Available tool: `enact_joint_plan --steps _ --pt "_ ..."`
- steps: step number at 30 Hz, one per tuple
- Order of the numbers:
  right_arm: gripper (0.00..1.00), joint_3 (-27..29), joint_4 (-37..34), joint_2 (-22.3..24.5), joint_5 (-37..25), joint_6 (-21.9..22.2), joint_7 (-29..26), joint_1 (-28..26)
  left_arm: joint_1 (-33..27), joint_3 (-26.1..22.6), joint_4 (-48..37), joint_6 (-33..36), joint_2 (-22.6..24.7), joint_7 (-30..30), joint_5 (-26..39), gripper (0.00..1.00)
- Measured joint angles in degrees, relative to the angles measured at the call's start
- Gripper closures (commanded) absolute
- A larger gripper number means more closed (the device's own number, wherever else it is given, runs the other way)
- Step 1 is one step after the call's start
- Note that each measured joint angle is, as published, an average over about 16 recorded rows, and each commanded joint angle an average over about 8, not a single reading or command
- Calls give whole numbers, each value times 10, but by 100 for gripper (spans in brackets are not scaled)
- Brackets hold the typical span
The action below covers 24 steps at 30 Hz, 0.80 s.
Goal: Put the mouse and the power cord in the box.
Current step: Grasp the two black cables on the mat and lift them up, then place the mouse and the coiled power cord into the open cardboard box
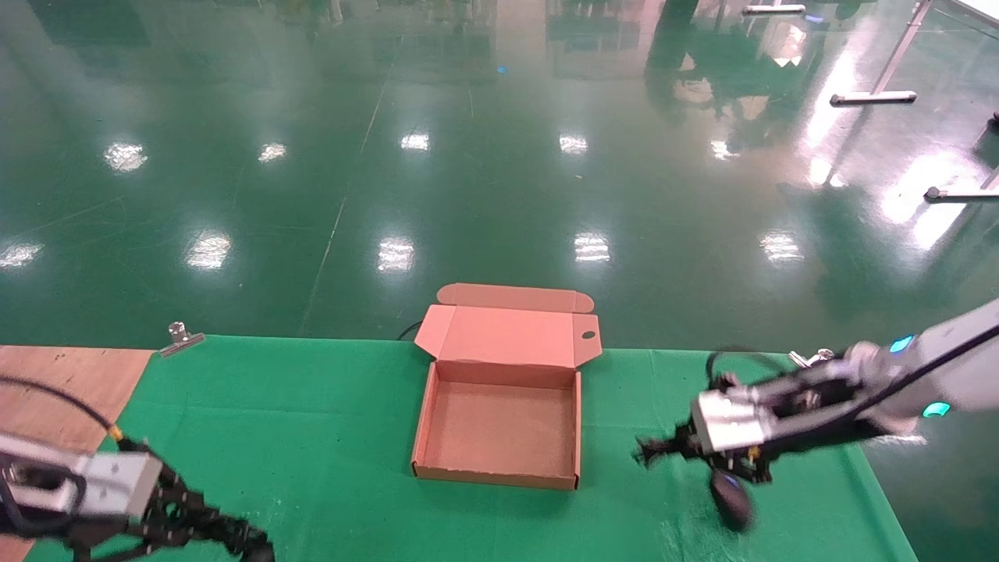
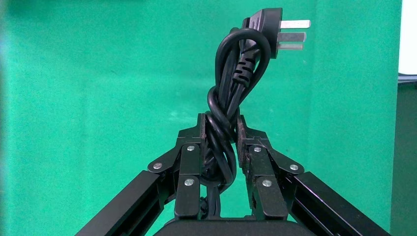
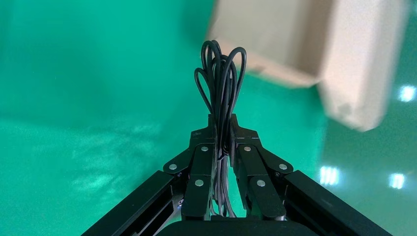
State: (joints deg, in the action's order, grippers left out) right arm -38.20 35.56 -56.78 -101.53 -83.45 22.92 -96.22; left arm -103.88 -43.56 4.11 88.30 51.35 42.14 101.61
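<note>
Right gripper (image 1: 652,451) clamps the mouse's bundled wire; the mouse (image 1: 730,499) dangles below, off the cloth. The box (image 1: 499,425), lid open, lies at its 9 o'clock, near. Left gripper (image 2: 219,147) pinches the power cord (image 2: 236,73), plug outward, with the box at 2 o'clock, farther off. One mouse, one cord, one box
</note>
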Motion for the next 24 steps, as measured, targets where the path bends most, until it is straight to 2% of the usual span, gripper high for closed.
enact_joint_plan --steps 7,13,18,24 --pt "100 27 145 33 47 -45 -100 -31 -67 0 40 22 21 -51 -9 100" --pt "100 38 232 32 63 -48 -176 -61 -123 13 79 9 59 -109 -35 100" --pt "100 37 239 11 61 -38 -203 -87 -156 25 107 -5 96 -145 -57 100" --pt "100 30 180 -22 50 -27 -184 -113 -161 34 127 -23 134 -153 -75 100"
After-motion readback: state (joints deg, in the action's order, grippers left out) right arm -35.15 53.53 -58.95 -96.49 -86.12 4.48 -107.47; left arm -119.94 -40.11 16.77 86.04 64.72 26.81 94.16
